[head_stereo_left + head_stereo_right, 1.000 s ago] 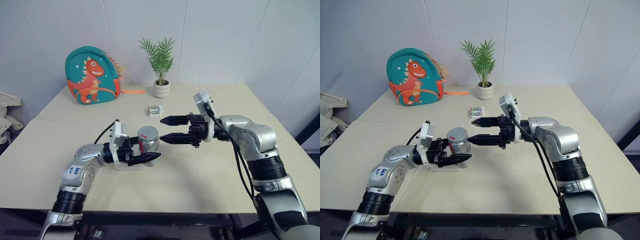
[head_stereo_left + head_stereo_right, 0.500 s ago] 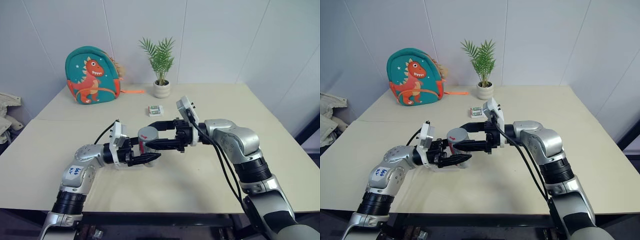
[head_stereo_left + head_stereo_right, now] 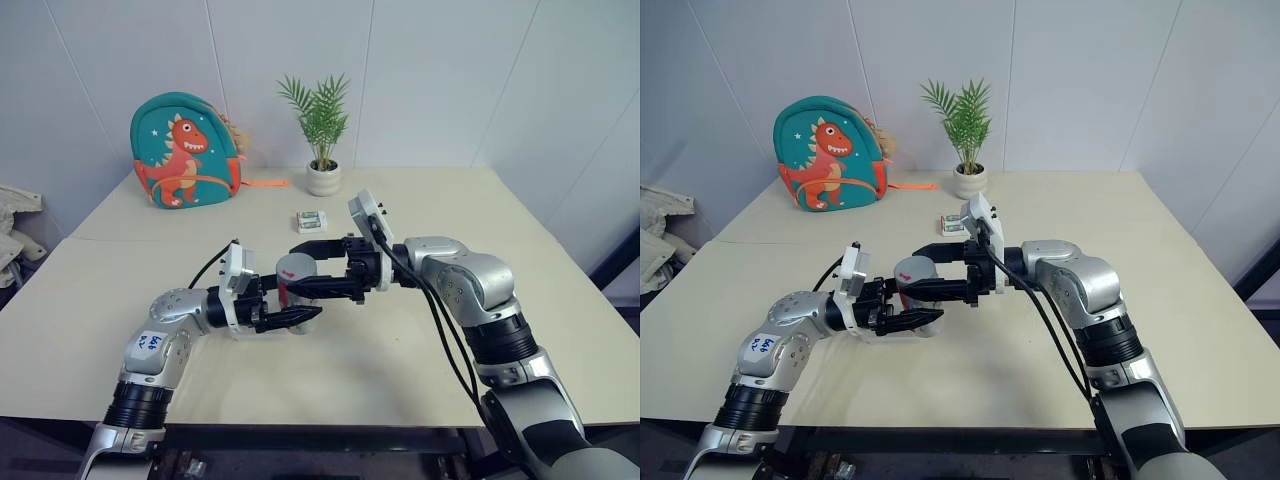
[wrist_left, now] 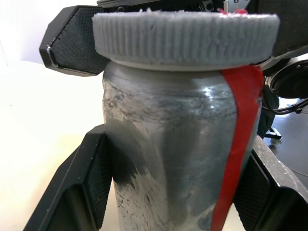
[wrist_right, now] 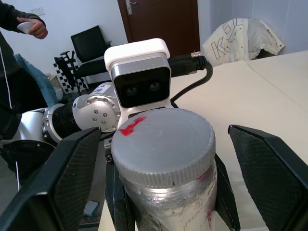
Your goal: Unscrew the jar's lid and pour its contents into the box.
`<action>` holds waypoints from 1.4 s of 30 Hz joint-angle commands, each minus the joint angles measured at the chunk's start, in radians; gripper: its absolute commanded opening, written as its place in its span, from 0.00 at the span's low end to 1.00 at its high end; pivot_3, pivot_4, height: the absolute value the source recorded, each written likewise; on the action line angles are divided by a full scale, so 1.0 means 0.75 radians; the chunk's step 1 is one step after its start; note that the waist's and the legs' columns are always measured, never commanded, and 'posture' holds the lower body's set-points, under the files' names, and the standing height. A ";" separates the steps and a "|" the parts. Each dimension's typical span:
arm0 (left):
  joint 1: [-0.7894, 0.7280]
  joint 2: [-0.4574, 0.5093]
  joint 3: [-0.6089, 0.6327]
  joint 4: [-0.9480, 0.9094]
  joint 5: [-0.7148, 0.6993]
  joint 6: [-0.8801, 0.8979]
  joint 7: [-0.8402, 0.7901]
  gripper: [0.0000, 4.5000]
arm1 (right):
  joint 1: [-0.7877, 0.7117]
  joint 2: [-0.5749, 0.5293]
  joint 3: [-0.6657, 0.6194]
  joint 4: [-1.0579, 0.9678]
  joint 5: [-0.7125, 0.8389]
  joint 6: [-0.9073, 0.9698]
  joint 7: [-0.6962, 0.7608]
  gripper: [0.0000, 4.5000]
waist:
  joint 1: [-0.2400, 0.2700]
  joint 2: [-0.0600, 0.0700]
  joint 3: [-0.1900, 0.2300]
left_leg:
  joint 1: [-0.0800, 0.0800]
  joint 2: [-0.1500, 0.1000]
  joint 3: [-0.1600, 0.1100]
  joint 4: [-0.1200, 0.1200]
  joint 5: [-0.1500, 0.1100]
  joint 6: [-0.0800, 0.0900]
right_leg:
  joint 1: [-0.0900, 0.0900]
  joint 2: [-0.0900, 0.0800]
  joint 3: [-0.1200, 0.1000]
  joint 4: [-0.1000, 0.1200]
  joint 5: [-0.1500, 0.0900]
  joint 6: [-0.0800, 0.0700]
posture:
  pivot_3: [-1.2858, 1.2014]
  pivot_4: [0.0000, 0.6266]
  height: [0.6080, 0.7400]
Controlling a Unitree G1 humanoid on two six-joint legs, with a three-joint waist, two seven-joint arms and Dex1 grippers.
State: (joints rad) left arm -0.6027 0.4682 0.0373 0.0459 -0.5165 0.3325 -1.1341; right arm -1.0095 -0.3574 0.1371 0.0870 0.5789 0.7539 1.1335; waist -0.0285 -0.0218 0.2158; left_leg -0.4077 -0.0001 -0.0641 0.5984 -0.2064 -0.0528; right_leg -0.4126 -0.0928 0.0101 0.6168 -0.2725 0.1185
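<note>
Scene: a robot works over a pale counter (image 3: 400, 340), with a dinosaur backpack (image 3: 183, 150), a potted plant (image 3: 321, 120) and a small white-and-green packet (image 3: 311, 221) toward the far edge

Jar: the jar (image 4: 183, 159) stands upright near the middle of the counter, silvery-grey with a red strip running down its side

Left gripper: the left gripper (image 3: 292, 317) has its 2 black fingers (image 4: 79, 192) clenched on the jar's body, 1 on each side, holding it steady

Lid: the lid (image 5: 163, 147), ribbed and grey with a red mark on top, sits fully on the jar, with no gap visible beneath it

Right gripper: the right gripper (image 3: 318, 267) reaches in level from the right, its fingers (image 5: 67, 178) set either side of the lid; in the right wrist view both stand clear of the rim, spread and grasping nothing yet

Box: a clear plastic box can be made out on the counter

Done so far: the jar looks secured and the second arm is lined up on the cap

Left to do: judging by the seated lid, nearly everything: closing on the lid, turning it off, lifting it away, then tipping the jar over the box

Background: a person's arm (image 5: 19, 24) is visible at the edge of the room in the right wrist view
</note>
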 commanded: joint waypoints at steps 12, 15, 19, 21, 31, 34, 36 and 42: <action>0.013 0.008 0.012 -0.066 -0.031 0.010 0.006 0.65 | -0.046 0.042 -0.074 -0.039 0.086 0.035 -0.008 0.57 | 0.000 0.000 0.000 | 0.000 0.000 0.000 0.000 0.000 0.000 | 0.000 0.000 0.000 0.000 0.000 0.000 | 0.52 0.24 1.00; 0.015 0.011 0.011 -0.066 -0.034 0.009 0.008 0.65 | -0.068 0.083 -0.158 -0.036 0.177 0.112 -0.057 0.57 | 0.000 0.000 0.000 | 0.000 0.000 0.000 0.000 0.000 0.000 | 0.000 0.000 0.000 0.000 0.000 0.000 | 0.52 0.24 1.00; 0.020 0.014 0.016 -0.068 -0.051 0.017 0.021 0.65 | -0.106 0.108 -0.294 -0.023 0.309 0.210 -0.123 0.57 | 0.000 0.000 0.000 | 0.000 0.000 0.000 0.000 0.000 0.000 | 0.000 0.000 0.000 0.000 0.000 0.000 | 0.52 0.24 1.00; 0.022 0.018 0.024 -0.075 -0.080 0.053 0.032 0.65 | -0.108 0.084 -0.330 -0.024 0.328 0.220 -0.129 0.57 | 0.001 0.000 0.000 | 0.000 0.000 0.000 0.000 0.000 0.000 | 0.000 0.000 0.000 0.000 0.000 0.000 | 0.52 0.24 1.00; 0.013 0.047 0.061 -0.092 -0.136 0.141 0.071 0.65 | 0.167 -0.196 -0.360 -0.022 0.040 -0.143 -0.178 0.57 | 0.004 0.000 0.000 | -0.001 -0.001 0.000 0.000 0.000 0.000 | 0.000 -0.001 0.000 -0.002 0.000 0.000 | 0.52 0.24 1.00; 0.011 0.049 0.080 -0.092 -0.150 0.150 0.072 0.65 | 0.362 -0.280 -0.330 -0.004 -0.135 -0.369 -0.187 0.57 | 0.004 0.000 0.000 | -0.001 -0.001 0.000 -0.001 0.000 0.001 | 0.000 -0.001 0.000 -0.003 0.000 0.001 | 0.52 0.24 1.00; 0.005 0.044 0.093 -0.080 -0.156 0.150 0.077 0.65 | 0.461 -0.284 -0.356 0.041 -0.195 -0.477 -0.236 0.57 | -0.001 0.000 0.000 | -0.001 -0.001 0.001 -0.001 -0.001 0.001 | 0.001 -0.001 0.000 -0.004 -0.001 0.001 | 0.52 0.24 1.00; -0.022 0.020 0.108 -0.041 -0.149 0.107 0.076 0.65 | 0.616 -0.242 -0.364 0.301 -0.392 -0.856 -0.393 0.57 | -0.002 0.000 0.000 | 0.003 -0.001 0.006 -0.001 0.000 0.001 | 0.001 0.000 0.006 -0.002 0.000 0.002 | 0.52 0.24 1.00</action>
State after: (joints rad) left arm -0.5892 0.4841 0.0953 0.0215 -0.6052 0.4361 -1.0729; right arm -0.5579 -0.5445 -0.1220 0.2793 0.3210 0.2071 0.8720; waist -0.0301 -0.0215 0.2161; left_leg -0.4054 -0.0007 -0.0595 0.5977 -0.2065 -0.0521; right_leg -0.4118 -0.0929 0.0146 0.6155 -0.2726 0.1199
